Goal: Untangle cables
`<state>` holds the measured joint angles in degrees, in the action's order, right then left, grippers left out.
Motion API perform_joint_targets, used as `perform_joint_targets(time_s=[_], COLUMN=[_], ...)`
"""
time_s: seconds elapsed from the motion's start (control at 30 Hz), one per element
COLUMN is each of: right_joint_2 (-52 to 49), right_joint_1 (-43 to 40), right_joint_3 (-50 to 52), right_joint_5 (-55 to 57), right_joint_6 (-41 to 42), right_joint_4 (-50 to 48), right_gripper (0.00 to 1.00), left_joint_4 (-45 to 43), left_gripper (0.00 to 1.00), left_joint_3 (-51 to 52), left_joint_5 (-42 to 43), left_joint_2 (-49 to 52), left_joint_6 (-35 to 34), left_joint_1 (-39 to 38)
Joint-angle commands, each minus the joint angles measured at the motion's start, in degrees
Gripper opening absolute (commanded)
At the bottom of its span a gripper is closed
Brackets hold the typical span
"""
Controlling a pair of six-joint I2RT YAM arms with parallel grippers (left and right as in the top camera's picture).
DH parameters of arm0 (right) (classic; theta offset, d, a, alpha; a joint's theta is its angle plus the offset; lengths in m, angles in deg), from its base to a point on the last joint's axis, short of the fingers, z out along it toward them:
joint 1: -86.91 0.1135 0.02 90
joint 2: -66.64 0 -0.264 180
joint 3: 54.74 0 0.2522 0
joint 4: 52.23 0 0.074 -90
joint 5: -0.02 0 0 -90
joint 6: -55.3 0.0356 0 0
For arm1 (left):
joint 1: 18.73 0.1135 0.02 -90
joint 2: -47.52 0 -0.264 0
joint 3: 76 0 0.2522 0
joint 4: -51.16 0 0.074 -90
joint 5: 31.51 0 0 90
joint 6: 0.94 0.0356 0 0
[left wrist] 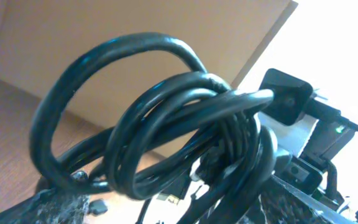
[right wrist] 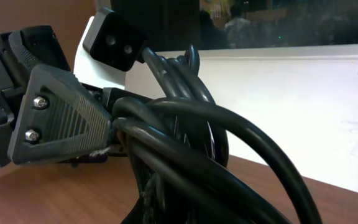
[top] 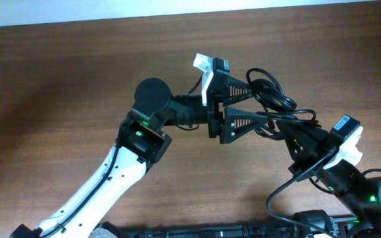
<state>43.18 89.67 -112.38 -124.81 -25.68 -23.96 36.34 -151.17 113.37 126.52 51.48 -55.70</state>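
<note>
Two tools meet over the right half of the wooden bench (top: 58,79), nearer its far edge, with bare wood stretching wide to the left. Of these, the left tool (top: 258,104) stands wide open, one finger (right wrist: 55,118) touching the cables (top: 270,92). Opposite, the right tool (top: 295,129) is clamped shut on that looped black bundle.

Brown wood-grain table (top: 58,79); white wall (right wrist: 303,106) behind far edge, small dark spot on it.
</note>
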Motion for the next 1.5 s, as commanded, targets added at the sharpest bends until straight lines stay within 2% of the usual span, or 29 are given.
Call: perform_joint_targets(time_s=[0.0,0.4,0.53,0.73,0.83,0.9,1.0,1.13,1.27,1.37,1.47], right_joint_2=[0.1,0.1,0.1,0.1,0.1,0.1,0.1,0.1,0.1,0.1,0.1], right_joint_1=[-0.2,-0.2,-0.2,-0.2,-0.2,-0.2,-0.2,-0.2,-0.2,-0.2,-0.2], right_joint_3=[-0.2,-0.2,-0.2,-0.2,-0.2,-0.2,-0.2,-0.2,-0.2,-0.2,-0.2], right_joint_5=[-3.5,-7.0,-7.0,-7.0,-7.0,-7.0,-6.9,-6.5,-4.9,-2.6,-2.6], right_joint_6=[-0.2,-0.2,-0.2,-0.2,-0.2,-0.2,-0.2,-2.0,-3.2,-3.2,-3.2], right_joint_4=[-1.1,-3.1,-3.1,-3.1,-3.0,-3.0,-3.0,-2.2,-0.9,0.3,0.3], right_gripper=[0.04,0.04,0.04,0.04,0.04,0.04,0.04,0.05,0.2,0.21,0.21], left_joint_4=[-1.4,-1.5,-5.4,-6.6,-6.6,-6.6,-6.5,-6.5,-6.3,-5.2,-3.3], left_gripper=[0.88,0.9,0.79,0.79,0.66,0.52,0.36,0.21,0.1,0.0,0.0], left_joint_3=[-0.7,-0.7,-0.7,-0.7,-0.7,-0.7,-0.7,-0.7,-0.7,-0.7,-0.7], left_joint_5=[-2.3,-7.5,-6.2,-6.3,-6.3,-6.3,-6.3,-6.3,-6.3,-6.3,-6.2], left_joint_2=[0.2,0.2,0.2,0.2,0.2,0.2,0.2,0.2,0.2,0.2,0.2], left_joint_6=[-0.6,-0.2,-1.9,-1.8,-1.8,-1.8,-1.6,-1.2,0.6,1.7,5.0], left_joint_1=[-0.9,-0.9,-1.4,-4.4,-4.7,-4.6,-4.6,-4.5,-4.5,-3.8,-2.5])
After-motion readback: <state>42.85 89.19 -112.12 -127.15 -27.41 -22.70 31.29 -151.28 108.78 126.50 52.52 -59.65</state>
